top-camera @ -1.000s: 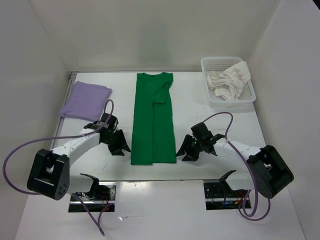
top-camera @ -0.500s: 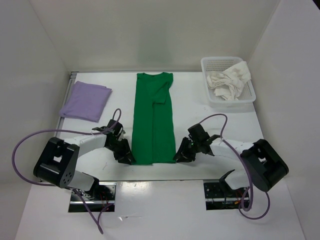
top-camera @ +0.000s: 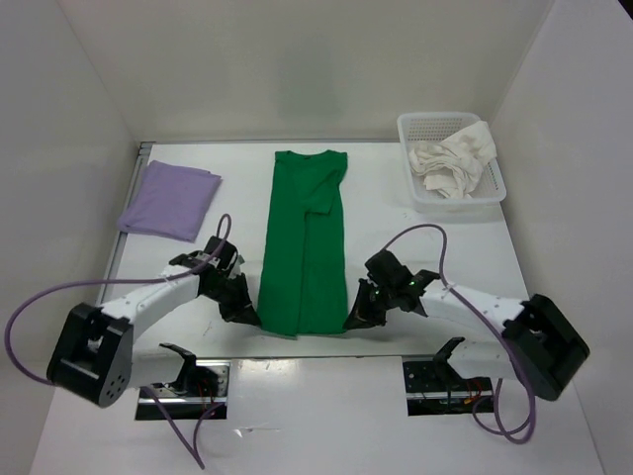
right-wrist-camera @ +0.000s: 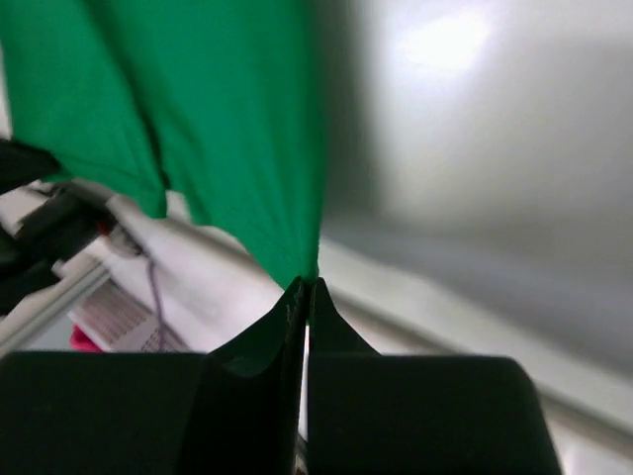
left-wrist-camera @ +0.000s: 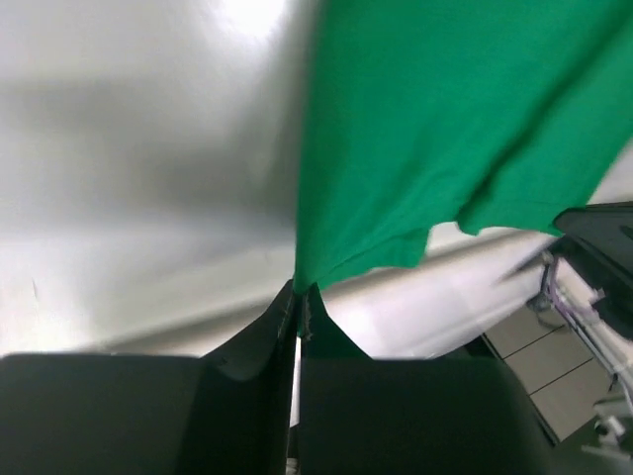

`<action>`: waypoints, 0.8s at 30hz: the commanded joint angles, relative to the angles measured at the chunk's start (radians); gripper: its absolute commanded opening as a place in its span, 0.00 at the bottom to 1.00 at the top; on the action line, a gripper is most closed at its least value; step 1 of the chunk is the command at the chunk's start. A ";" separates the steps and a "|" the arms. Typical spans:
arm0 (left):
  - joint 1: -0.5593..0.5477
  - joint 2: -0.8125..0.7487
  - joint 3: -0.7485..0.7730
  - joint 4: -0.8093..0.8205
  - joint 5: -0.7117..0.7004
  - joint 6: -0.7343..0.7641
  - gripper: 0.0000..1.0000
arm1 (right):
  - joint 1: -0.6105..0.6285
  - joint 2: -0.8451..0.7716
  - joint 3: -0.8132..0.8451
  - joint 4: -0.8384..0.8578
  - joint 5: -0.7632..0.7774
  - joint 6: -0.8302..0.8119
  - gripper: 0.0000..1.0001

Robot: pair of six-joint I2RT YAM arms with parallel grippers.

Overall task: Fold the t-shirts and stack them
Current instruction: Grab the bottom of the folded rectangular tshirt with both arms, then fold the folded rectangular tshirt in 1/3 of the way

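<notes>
At the lower centre of the top view, the left pincer (top-camera: 245, 315) is pinched tight on the near left corner of the green t-shirt (top-camera: 304, 247), and the right pincer (top-camera: 354, 319) is tight on its near right corner. That smooth cloth lies as a long narrow strip on the counter (top-camera: 415, 247). A lavender t-shirt (top-camera: 170, 200) lies folded flat at upper left. A white t-shirt (top-camera: 453, 160) sits crumpled in the plastic mesh basket (top-camera: 413, 127) at upper right.

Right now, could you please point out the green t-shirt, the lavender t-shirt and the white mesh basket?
green t-shirt (top-camera: 302, 247), top external view, mid body.
lavender t-shirt (top-camera: 170, 200), top external view, centre.
white mesh basket (top-camera: 460, 203), top external view, near wall.
</notes>
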 commanded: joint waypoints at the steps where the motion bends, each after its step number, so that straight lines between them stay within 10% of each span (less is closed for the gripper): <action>1: -0.005 -0.136 0.088 -0.168 0.032 0.020 0.00 | 0.016 -0.137 0.126 -0.164 0.024 0.018 0.00; 12: 0.145 0.316 0.677 -0.012 -0.115 0.103 0.00 | -0.324 0.342 0.688 -0.160 0.015 -0.339 0.00; 24: 0.173 0.786 1.104 -0.011 -0.221 0.137 0.04 | -0.403 0.780 1.034 -0.134 0.030 -0.423 0.00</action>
